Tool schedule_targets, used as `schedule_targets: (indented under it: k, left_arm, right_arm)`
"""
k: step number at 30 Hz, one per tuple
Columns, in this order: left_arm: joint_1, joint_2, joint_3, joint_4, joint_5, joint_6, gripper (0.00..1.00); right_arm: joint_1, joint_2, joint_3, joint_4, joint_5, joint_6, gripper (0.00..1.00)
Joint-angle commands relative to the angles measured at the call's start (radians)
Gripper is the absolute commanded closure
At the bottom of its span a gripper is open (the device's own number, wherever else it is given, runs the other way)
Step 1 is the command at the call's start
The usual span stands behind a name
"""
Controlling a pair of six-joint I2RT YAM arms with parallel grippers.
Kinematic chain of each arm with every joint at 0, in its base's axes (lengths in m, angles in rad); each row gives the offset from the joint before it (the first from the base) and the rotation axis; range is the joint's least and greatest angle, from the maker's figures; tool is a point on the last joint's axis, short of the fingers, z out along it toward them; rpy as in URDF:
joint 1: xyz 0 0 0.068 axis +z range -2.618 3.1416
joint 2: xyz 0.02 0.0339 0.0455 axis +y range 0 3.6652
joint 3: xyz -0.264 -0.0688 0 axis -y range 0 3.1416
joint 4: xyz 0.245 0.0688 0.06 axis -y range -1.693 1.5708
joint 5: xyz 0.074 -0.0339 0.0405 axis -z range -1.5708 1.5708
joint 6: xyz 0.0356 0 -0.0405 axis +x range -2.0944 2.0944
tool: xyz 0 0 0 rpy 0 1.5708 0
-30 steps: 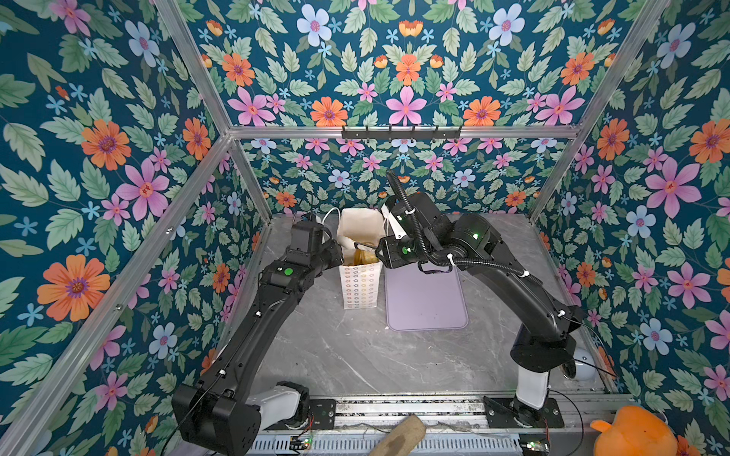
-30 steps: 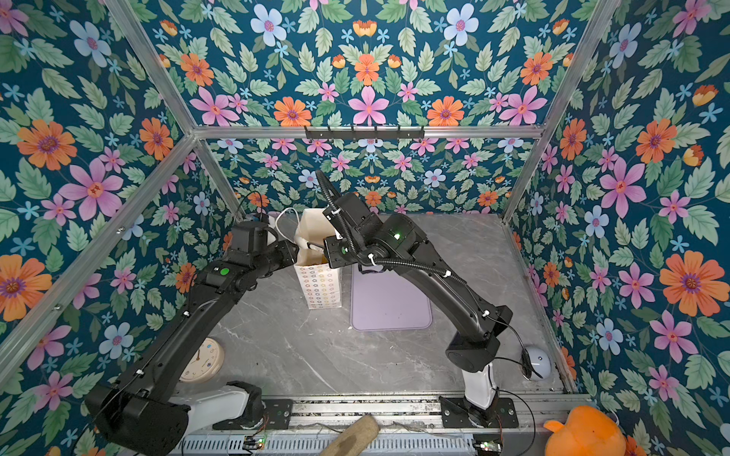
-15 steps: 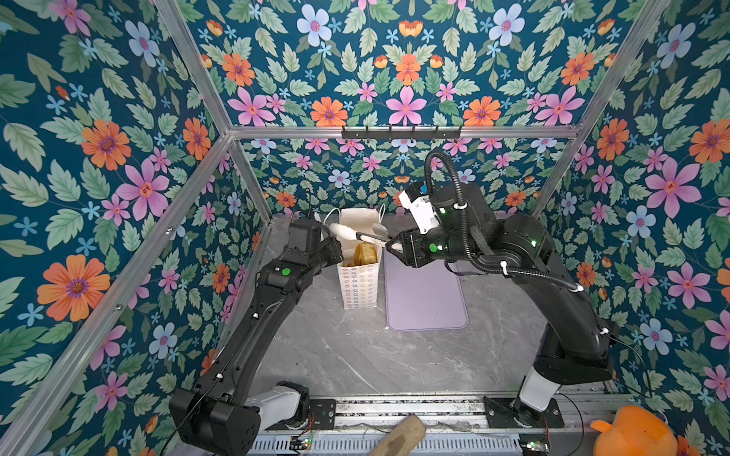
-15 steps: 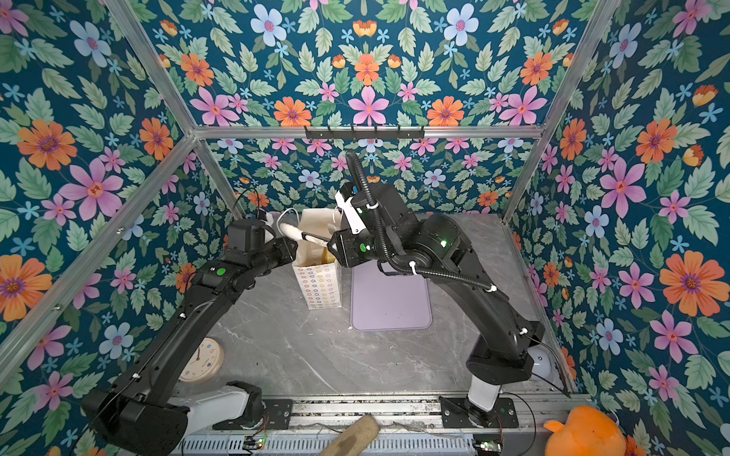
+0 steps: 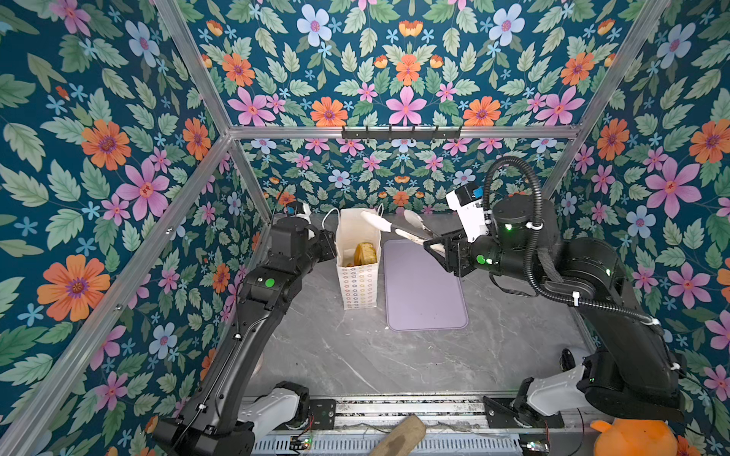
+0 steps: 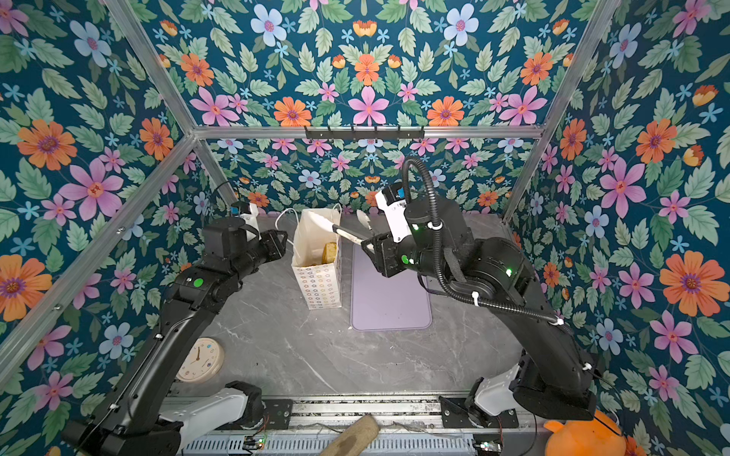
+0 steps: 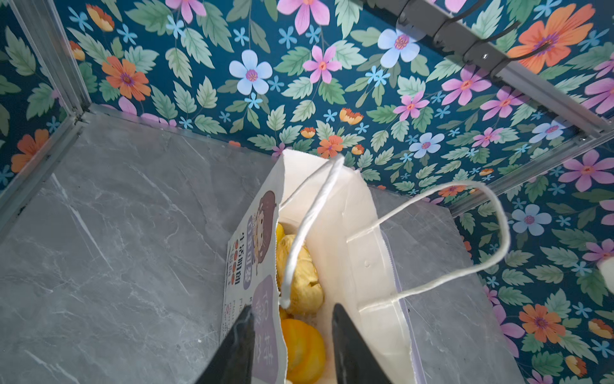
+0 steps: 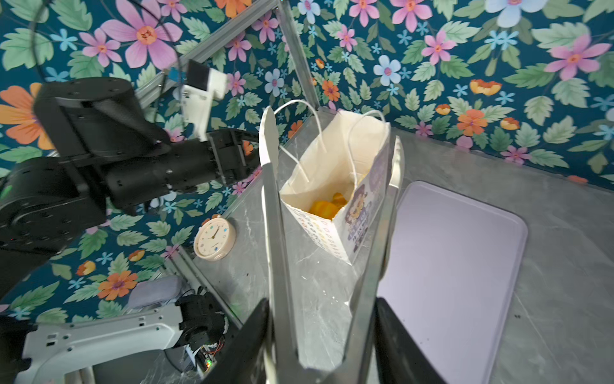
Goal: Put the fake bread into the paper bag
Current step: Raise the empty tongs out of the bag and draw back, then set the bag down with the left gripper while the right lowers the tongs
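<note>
- Grip: the right end effector is clamped on the tongs. Their arms are spread and carry nothing.
- Hazard: one tong tip hangs over the mouth of the paper bag. If it catches the rim, the bag could tip.
- The left end effector has its jaws apart, astride the bag's side wall. A careless pull could drag the bag or snag a cord handle.
- The fake bread lies inside the bag, which stands on the counter. A topple would spill it.

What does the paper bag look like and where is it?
The paper bag stands upright and open on the grey table beside the purple mat. It is tall, white paper, with pastel rings on a narrow side, a purple cartoon label on a broad side and two white cord handles. Inside lies fake bread. The left hand straddles one wall.
</note>
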Motion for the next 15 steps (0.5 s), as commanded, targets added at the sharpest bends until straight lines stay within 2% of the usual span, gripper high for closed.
schedule_targets:
  k: [1,4,8,13,15]
  left_arm:
    - [0.003,-0.030,0.010,0.025,-0.057,0.038,0.58]
    - [0.002,-0.057,0.019,0.023,-0.122,0.063,0.57]
    - [0.003,-0.083,0.018,0.029,-0.206,0.082,0.54]
    - [0.002,-0.083,0.012,0.038,-0.214,0.085,0.53]
    - [0.003,-0.076,0.011,0.044,-0.206,0.082,0.53]
  right_arm:
    - [-0.037,-0.054,-0.061,0.061,0.062,-0.010,0.52]
    - [-0.096,-0.120,-0.151,0.067,0.068,0.005,0.52]
    - [-0.154,-0.205,-0.290,0.074,0.134,-0.009,0.52]
    - [-0.243,-0.269,-0.480,0.077,0.255,-0.079,0.52]
    - [-0.319,-0.271,-0.538,0.062,0.238,-0.085,0.53]
